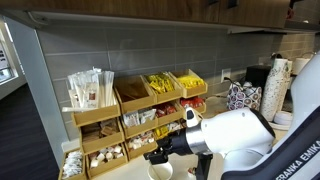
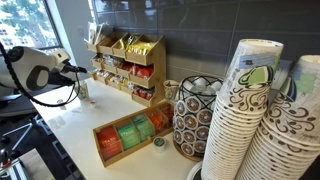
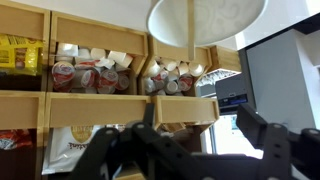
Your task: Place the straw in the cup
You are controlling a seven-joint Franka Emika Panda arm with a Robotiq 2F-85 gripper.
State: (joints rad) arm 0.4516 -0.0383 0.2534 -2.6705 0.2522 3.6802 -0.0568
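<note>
The wrist view is upside down. The small white cup point(image 3: 205, 20) shows at the top edge, its round rim and pale inside facing the camera. A thin pale straw point(image 3: 190, 30) runs across the cup's opening and past its rim. My gripper point(image 3: 180, 145) is open, its dark fingers spread wide with nothing between them, a short way off from the cup. In an exterior view the gripper point(image 1: 160, 150) hangs just above the cup point(image 1: 160, 172) at the counter's front. It also shows in an exterior view point(image 2: 78, 70) at the left, in front of the shelves.
A wooden shelf organizer point(image 1: 130, 110) full of packets and creamers stands right behind the cup; it also shows in the other view point(image 2: 125, 65). Tall stacks of patterned cups point(image 2: 250, 120), a wire pod holder point(image 2: 192, 115) and a wooden tea box point(image 2: 130, 135) fill the counter's other end.
</note>
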